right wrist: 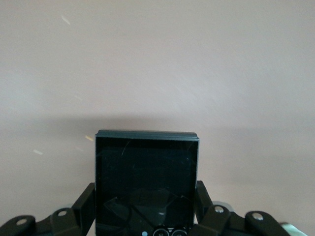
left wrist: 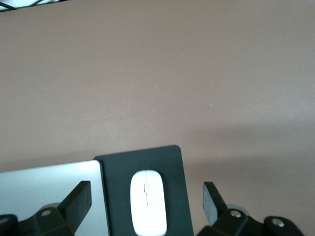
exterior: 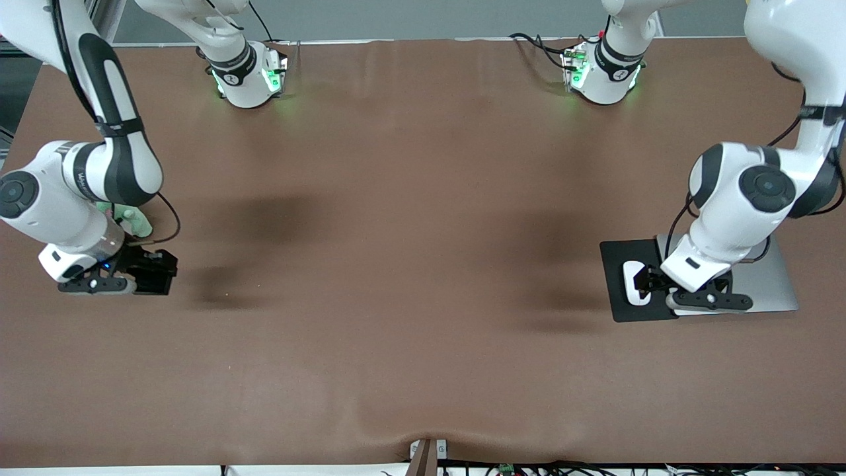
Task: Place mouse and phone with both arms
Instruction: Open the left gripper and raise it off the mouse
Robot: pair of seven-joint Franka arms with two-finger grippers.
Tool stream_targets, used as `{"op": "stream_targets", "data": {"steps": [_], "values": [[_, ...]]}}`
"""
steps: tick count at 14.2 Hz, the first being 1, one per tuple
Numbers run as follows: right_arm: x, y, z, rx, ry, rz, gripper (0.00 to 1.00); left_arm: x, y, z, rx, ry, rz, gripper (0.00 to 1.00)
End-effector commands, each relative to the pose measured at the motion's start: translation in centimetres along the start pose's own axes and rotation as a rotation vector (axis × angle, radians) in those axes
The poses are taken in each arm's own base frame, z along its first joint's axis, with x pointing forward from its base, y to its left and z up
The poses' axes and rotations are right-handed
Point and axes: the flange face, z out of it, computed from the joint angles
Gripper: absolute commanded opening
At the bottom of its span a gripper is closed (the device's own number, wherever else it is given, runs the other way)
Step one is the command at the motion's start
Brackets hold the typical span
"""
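The white mouse [exterior: 632,271] lies on a flat black pad [exterior: 616,261] toward the left arm's end of the table. My left gripper [exterior: 644,282] is well above it and open. In the left wrist view the mouse [left wrist: 147,201] lies between the spread fingers [left wrist: 78,201], which do not touch it. My right gripper [exterior: 142,274] is shut on the black phone [exterior: 157,272] well above the table at the right arm's end. In the right wrist view the phone [right wrist: 146,182] sits between the two fingers [right wrist: 86,204], lenses at the gripper end.
A silver slab [exterior: 770,281] lies against the black pad on the side away from the table's middle; it also shows in the left wrist view [left wrist: 44,196]. A pale green object [exterior: 130,221] sits by the right arm's wrist. Brown cloth [exterior: 410,251] covers the table.
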Motion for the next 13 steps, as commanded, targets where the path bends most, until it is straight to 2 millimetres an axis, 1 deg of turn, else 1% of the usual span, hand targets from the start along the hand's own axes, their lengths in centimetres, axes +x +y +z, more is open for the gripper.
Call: {"op": "stream_targets", "data": {"steps": [1, 2, 3, 4, 5, 6, 7, 8, 9, 10, 11, 12, 13], "values": [[-3.4, 3.3, 0.4, 0.008, 0.001, -0.005, 0.0, -1.1, 0.5, -4.8, -0.015, -0.032, -0.028, 1.0], [-4.4, 4.4, 1.4, 0.007, -0.001, -0.018, 0.0, -1.5, 1.0, -6.8, -0.021, -0.047, -0.016, 1.0], [-5.4, 4.4, 2.6, 0.007, -0.004, -0.022, 0.0, -2.0, 2.3, -9.1, -0.063, -0.068, -0.019, 1.0], [-5.8, 4.1, 3.0, 0.011, -0.004, -0.02, 0.0, -2.5, 2.8, -11.5, -0.1, -0.068, -0.025, 1.0], [-5.8, 3.9, 3.2, 0.017, -0.007, -0.013, 0.0, -2.8, 3.2, -13.4, -0.121, -0.069, -0.042, 1.0], [-6.4, 3.6, 3.9, 0.027, -0.022, -0.008, 0.0, -2.7, 4.2, -15.1, -0.129, -0.073, -0.038, 1.0], [-6.8, 3.1, 4.3, 0.037, -0.031, -0.003, 0.0, -2.6, 4.2, -16.2, -0.125, -0.095, -0.055, 1.0], [-7.3, 1.9, 4.9, 0.051, -0.045, -0.007, 0.0, -2.5, 3.9, -17.5, -0.121, -0.119, -0.074, 1.0], [-7.4, 1.0, 5.3, 0.059, -0.053, -0.014, 0.0, -2.1, 3.4, -19.2, -0.119, -0.129, -0.085, 1.0], [-7.9, 0.5, 5.8, 0.064, -0.067, -0.019, 0.0, -1.6, 2.8, -20.1, -0.121, -0.128, -0.094, 1.0], [-8.3, 0.0, 6.3, 0.063, -0.069, -0.026, 0.0, -1.1, 2.7, -20.8, -0.126, -0.114, -0.105, 1.0], [-8.9, -0.2, 7.1, 0.055, -0.051, -0.032, 0.0, -0.7, 1.9, -21.1, -0.123, -0.106, -0.135, 1.0], [-9.3, -0.1, 7.6, 0.04, -0.014, -0.036, 0.0, -0.5, 2.4, -21.0, -0.122, -0.105, -0.142, 1.0]]}}
